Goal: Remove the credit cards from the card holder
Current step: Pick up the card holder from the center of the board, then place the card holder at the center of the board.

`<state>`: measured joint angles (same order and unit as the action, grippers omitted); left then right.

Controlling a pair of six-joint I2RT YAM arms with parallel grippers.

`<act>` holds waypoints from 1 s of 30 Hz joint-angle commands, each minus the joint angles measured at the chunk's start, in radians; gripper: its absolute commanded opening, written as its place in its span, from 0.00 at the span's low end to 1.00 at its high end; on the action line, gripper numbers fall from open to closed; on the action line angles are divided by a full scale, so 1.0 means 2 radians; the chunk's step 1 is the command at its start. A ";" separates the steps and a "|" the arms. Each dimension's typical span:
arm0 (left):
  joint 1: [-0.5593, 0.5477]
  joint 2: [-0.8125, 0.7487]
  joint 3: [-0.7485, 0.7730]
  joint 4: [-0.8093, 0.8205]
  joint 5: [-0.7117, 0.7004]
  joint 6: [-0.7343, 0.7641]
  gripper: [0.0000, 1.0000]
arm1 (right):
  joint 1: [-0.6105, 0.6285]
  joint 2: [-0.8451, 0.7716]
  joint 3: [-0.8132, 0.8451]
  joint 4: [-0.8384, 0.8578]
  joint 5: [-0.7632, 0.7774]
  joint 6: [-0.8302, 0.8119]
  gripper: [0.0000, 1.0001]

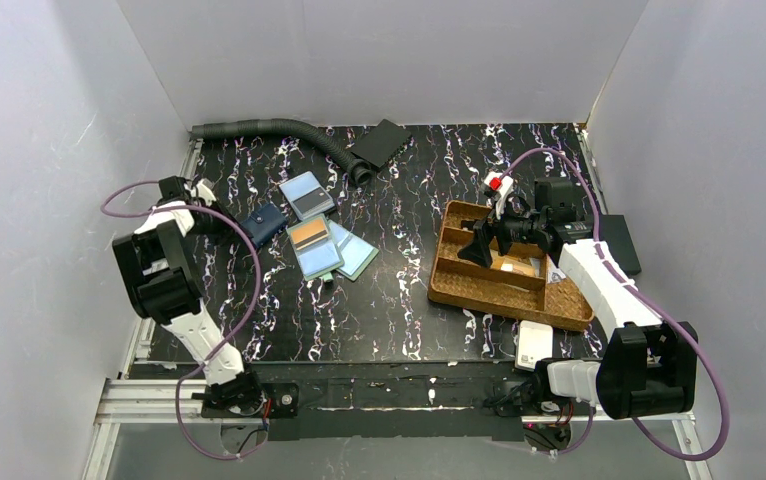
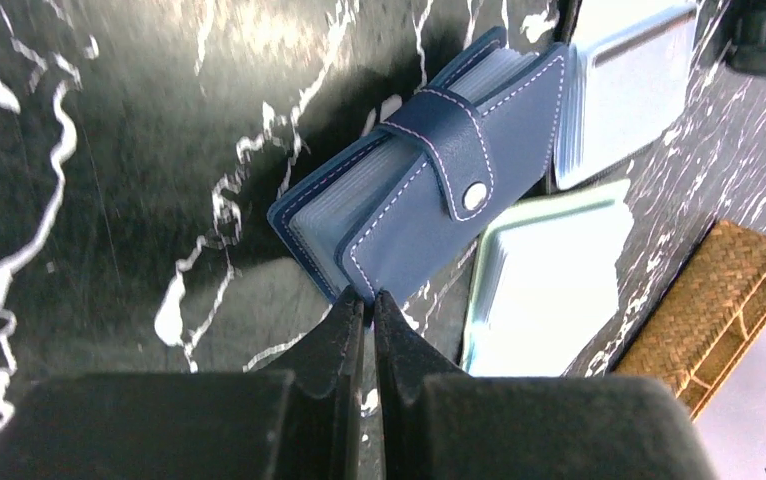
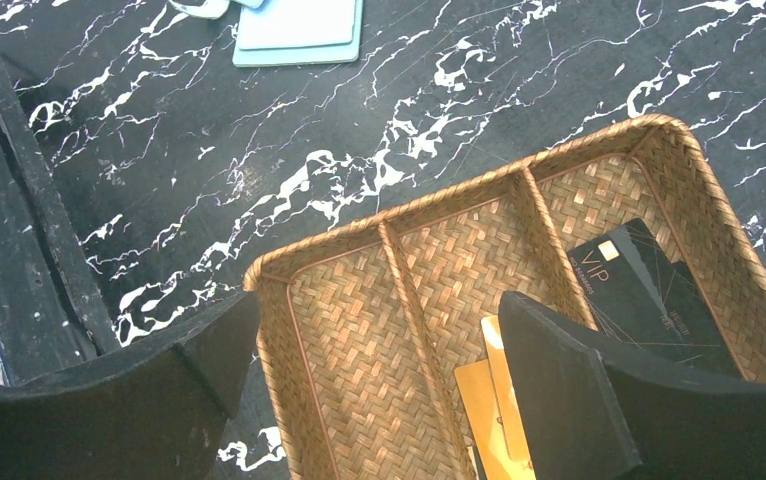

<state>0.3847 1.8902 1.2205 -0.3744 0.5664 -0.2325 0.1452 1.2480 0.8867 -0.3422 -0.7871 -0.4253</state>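
The card holder (image 1: pixel 262 222), a navy snap-strap wallet, lies closed on the black marbled table at the left; it shows as the card holder (image 2: pixel 439 190) in the left wrist view. My left gripper (image 1: pixel 242 228) is shut, and its tips (image 2: pixel 366 300) pinch the near corner of the holder's front cover. Plastic card booklets lie just right of the holder: a light blue and grey one (image 1: pixel 306 195), an orange-topped one (image 1: pixel 311 238) and a teal one (image 1: pixel 356 252). Two of them appear pale in the left wrist view (image 2: pixel 624 85) (image 2: pixel 549 280). My right gripper (image 1: pixel 479 245) hangs open and empty above the tray (image 3: pixel 379 330).
A brown woven tray (image 1: pixel 504 295) sits right of centre, its rim (image 3: pixel 399 215) under my right fingers, holding gold cards (image 3: pixel 484 400) and a black VIP card (image 3: pixel 649 290). A grey corrugated hose (image 1: pixel 279 130) and a flat black rectangle (image 1: pixel 379 143) lie at the back. A white box (image 1: pixel 534 345) sits near the right base.
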 commanded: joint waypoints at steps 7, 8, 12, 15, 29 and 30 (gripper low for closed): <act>0.003 -0.196 -0.107 0.047 0.083 -0.080 0.00 | -0.001 -0.001 0.009 -0.003 -0.011 -0.014 0.99; 0.002 -0.212 -0.123 0.057 0.094 -0.093 0.00 | -0.001 -0.001 0.009 -0.003 -0.010 -0.015 0.98; 0.002 -0.287 -0.192 0.110 0.149 -0.156 0.00 | -0.001 0.000 0.009 -0.005 -0.009 -0.018 0.98; 0.001 -0.341 -0.242 0.140 0.183 -0.196 0.00 | -0.001 0.003 0.008 -0.005 -0.010 -0.021 0.98; -0.271 -0.533 -0.371 0.207 0.043 -0.332 0.00 | -0.001 0.025 0.005 -0.016 -0.030 -0.043 0.98; -0.288 -0.542 -0.380 0.209 0.027 -0.338 0.00 | -0.001 0.026 0.005 -0.016 -0.031 -0.045 0.98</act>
<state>-0.0717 0.8706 0.5109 -0.0237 0.7645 -0.8167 0.1452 1.2931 0.8867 -0.3644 -0.8104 -0.4801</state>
